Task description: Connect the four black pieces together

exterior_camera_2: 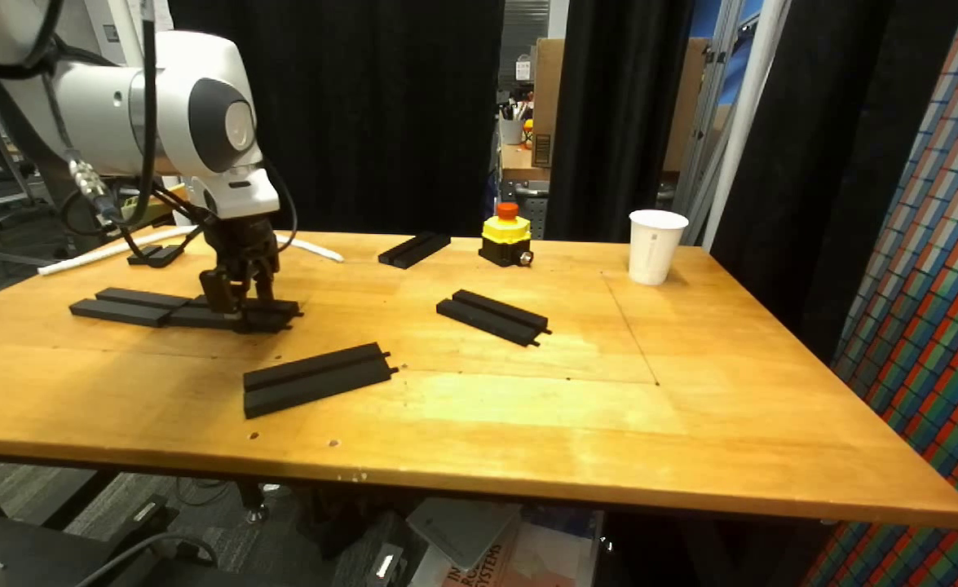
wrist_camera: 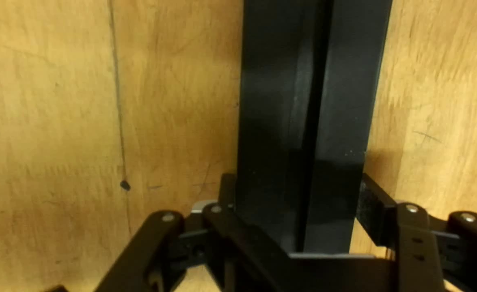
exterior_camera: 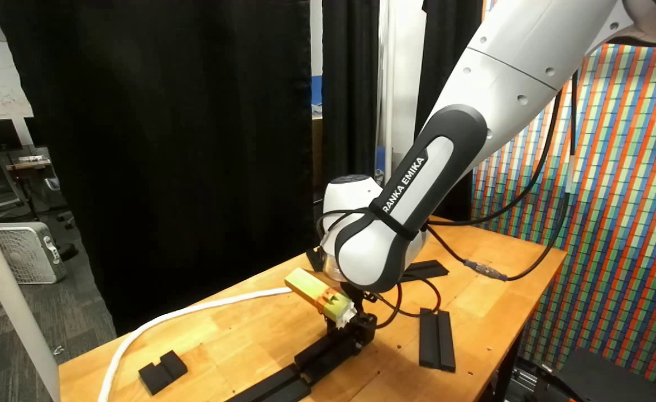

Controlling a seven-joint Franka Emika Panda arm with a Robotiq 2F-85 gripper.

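Note:
My gripper (wrist_camera: 296,190) is shut on a grooved black piece (wrist_camera: 277,101), one finger against each long side. In both exterior views this held piece (exterior_camera_2: 192,317) lies low over the table, lined up end to end with another black piece (exterior_camera_2: 120,311). A small step shows where their ends meet (exterior_camera: 300,369); I cannot tell whether they are locked together. A third black piece (exterior_camera_2: 320,379) rests near the table's front edge, two pegs at one end. The fourth black piece (exterior_camera_2: 493,316) lies farther back, also pegged.
Two stubby black blocks, one at the back (exterior_camera_2: 415,250) and one at the far left (exterior_camera_2: 156,255), sit on the table (exterior_camera_2: 690,440). A red-and-yellow stop button (exterior_camera_2: 506,235) and a white cup (exterior_camera_2: 655,249) stand behind. A yellow-green box (exterior_camera: 314,287) is beside the wrist; a white cable (exterior_camera: 194,309) crosses the tabletop.

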